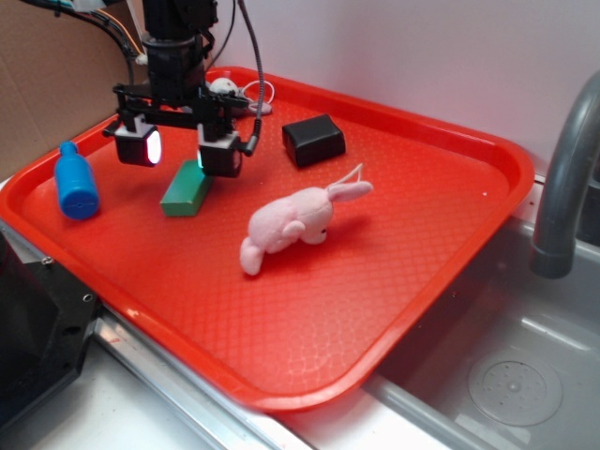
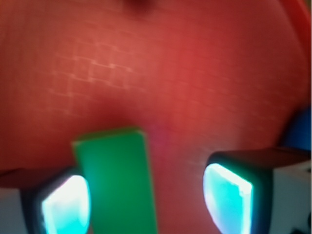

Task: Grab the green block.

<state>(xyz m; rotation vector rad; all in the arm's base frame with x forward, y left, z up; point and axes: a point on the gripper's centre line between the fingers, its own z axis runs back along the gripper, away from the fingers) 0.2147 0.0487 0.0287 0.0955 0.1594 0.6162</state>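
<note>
Hovering claw [image 1: 178, 148] | fingers apart | green block [image 1: 186, 193] partly hidden behind one finger | wrist view blurred

Arm enters from the upper left of the exterior view, black wrist housing vertical, cables trailing behind it. Gripper [image 1: 178, 150] points straight down. Jaws stand wide apart on a black crossbar, each ending in a dark block-shaped finger with a pale, cyan-lit pad [image 2: 66, 204] facing inward. Wrist view confirms a broad gap between the two pads, nothing clamped. Finger tips hang low; contact with anything beneath cannot be determined.
</note>
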